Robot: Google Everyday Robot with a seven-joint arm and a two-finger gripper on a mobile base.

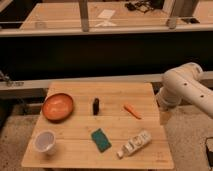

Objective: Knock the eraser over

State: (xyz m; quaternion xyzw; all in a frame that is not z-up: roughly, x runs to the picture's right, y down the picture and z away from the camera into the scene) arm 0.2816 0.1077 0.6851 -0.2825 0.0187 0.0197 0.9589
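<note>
Workshop setting: a light wooden table [150,155] stands on a speckled floor, with a dark rail and further benches behind it.

The eraser [95,106] is a small, slim black block, appearing to stand on end. It sits slightly behind the table's centre, between the orange bowl [57,106] to its left and a thin orange carrot [132,111] to its right, touching neither.

Nearer the front lie a green sponge [101,139], a white cup [45,141] and a white bottle [134,144] on its side.

The white arm [182,90] bends beside the table's right edge, well apart from the eraser. The gripper is out of view, so its state cannot be told.
</note>
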